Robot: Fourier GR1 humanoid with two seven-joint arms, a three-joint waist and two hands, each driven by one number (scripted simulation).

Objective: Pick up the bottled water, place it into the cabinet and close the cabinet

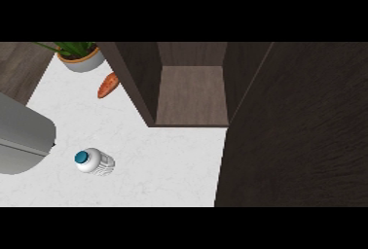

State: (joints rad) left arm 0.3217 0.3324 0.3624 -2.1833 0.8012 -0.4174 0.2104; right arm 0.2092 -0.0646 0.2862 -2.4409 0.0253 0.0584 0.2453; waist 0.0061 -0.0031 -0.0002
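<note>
The bottled water (94,161) stands upright on the white counter (165,165), seen from above: a pale ribbed bottle with a blue cap. The dark wooden cabinet (191,95) lies beyond it to the right, with its inside shelf bare. Its door (295,126) is swung wide and fills the right side of the view. A grey object stands at the left edge, just left of the bottle and apart from it. Neither black hand shows.
An orange carrot (108,85) lies on the counter by the cabinet's left wall. A potted green plant (81,58) stands at the back left. The counter's left edge meets a wooden floor (18,68).
</note>
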